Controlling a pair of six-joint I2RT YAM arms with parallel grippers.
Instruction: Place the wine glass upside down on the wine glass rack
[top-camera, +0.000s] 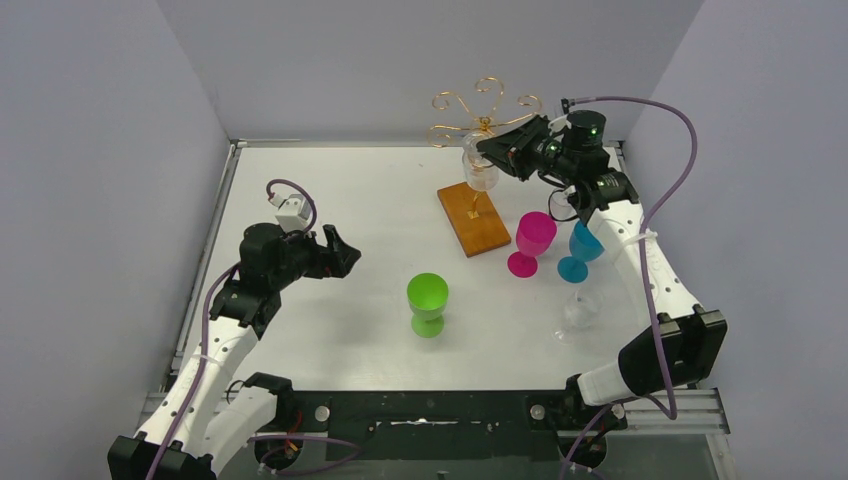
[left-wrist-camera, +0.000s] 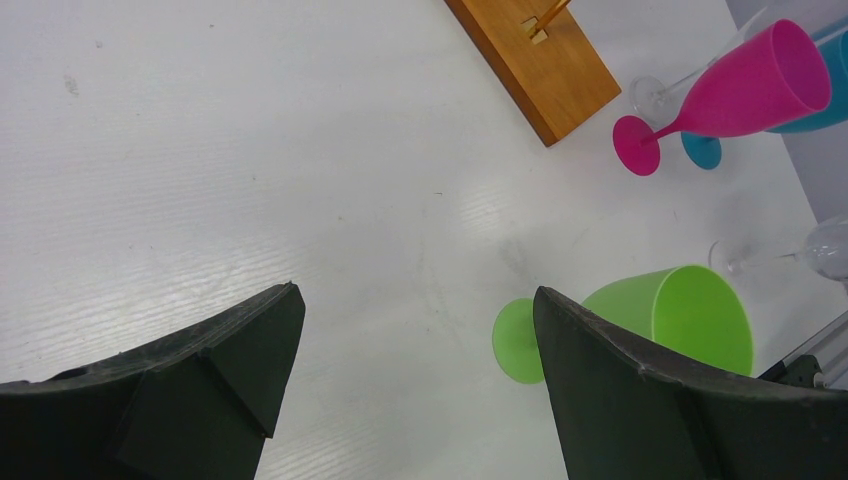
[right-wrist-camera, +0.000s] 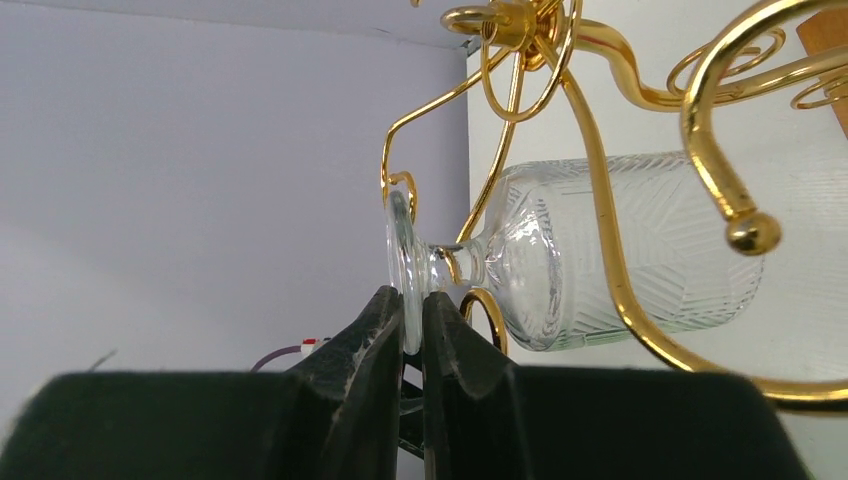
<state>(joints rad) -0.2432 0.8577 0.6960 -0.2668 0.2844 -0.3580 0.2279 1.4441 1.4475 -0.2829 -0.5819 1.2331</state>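
1. Wine glass (right-wrist-camera: 660, 250): clear, ribbed bowl, hanging bowl-down at the wine glass rack (right-wrist-camera: 697, 140). Its foot (right-wrist-camera: 398, 250) is uppermost, level with the gold wire arms, above the far end of the wooden base (top-camera: 473, 220).
2. Right gripper (right-wrist-camera: 412, 298): jaws almost fully closed, pinching the thin edge of the foot. Gripping the foot leaves the stem free to slide between the wires, probably the reason for this hold.
3. Seating: the stem appears to lie inside a wire loop, but the wrist view does not show whether the foot already bears on the wire. Judged not safe to release yet.
4. Left gripper (left-wrist-camera: 420, 380): jaws spread wide and holding nothing, over bare table and well apart from the rack. It looks parked out of the way.
5. Bystanders: green goblet (top-camera: 427, 303), pink goblet (top-camera: 530, 242), blue goblet (top-camera: 580, 250) and 2 more clear glasses (top-camera: 580, 310), all upright on the table (top-camera: 330, 190).
6. Writing: no brand, label or text legible in any view.
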